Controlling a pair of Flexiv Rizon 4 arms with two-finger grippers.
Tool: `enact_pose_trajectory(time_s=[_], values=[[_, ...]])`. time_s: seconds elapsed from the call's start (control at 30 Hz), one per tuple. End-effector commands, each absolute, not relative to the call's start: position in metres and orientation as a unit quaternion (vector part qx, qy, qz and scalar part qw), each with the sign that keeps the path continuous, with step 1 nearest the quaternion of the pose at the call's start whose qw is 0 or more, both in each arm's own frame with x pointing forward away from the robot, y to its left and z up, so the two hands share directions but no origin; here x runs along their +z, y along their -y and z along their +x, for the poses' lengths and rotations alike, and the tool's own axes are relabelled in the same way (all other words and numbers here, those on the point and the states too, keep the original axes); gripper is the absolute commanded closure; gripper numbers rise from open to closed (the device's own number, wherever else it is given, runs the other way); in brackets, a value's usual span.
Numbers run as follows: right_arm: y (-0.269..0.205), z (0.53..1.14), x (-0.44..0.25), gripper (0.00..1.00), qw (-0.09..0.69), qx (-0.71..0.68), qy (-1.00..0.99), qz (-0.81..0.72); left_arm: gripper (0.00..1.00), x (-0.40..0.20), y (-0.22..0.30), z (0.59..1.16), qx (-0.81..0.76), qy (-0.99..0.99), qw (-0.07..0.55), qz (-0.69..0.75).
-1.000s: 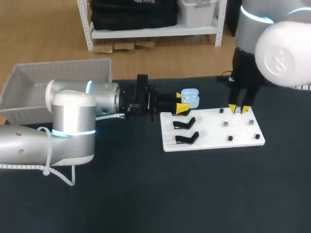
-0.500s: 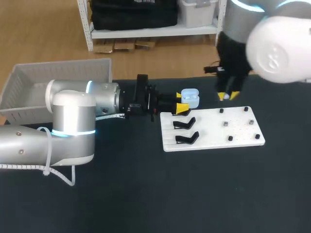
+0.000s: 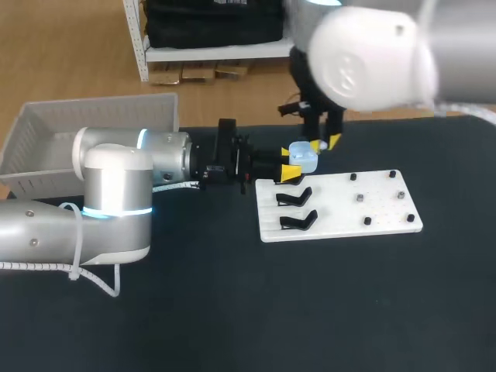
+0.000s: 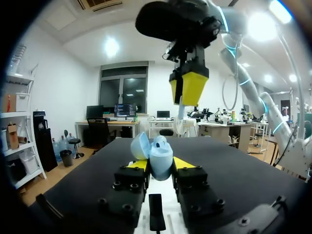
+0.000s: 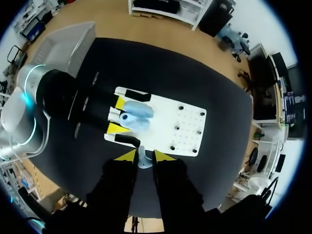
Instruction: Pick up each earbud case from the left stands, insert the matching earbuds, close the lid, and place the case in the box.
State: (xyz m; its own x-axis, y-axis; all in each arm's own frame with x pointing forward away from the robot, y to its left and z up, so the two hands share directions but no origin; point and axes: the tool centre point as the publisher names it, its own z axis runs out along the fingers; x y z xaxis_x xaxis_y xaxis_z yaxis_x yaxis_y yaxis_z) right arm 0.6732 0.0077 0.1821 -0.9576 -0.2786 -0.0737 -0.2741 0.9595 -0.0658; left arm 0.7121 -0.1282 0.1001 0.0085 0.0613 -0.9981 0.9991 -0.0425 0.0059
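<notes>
Dark tabletop [image 3: 232, 310] with a white stand board [image 3: 341, 208]. At the board's far left corner, the left arm's jaws clamp a pale blue earbud case [image 4: 160, 155], lid open, facing upward. Just above it, slightly beyond, the right arm's jaws hang, narrowly pinching a small earbud [image 5: 142, 160].

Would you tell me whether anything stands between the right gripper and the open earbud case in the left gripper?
Nothing visible does: the right gripper hangs just above the open case, with only air between.
</notes>
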Motion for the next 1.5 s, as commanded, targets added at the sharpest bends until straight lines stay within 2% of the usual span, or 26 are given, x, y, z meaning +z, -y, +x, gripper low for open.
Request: enact_pose_trajectory(time_s=[0.03,0.83,1.5], values=[[-0.023,0.684,0.184,1.00,-0.006,-0.043,-0.989,-0.139,1.00,0.099,0.128,0.712,-0.493,-0.502,0.478,0.527],[-0.037,0.689,0.165,1.00,-0.015,-0.054,-0.987,-0.151,1.00,0.099,0.128,0.712,-0.493,-0.502,0.478,0.527],[-0.038,0.690,0.159,1.00,0.039,-0.058,-0.976,-0.204,1.00,0.099,0.128,0.712,-0.493,-0.502,0.478,0.527]])
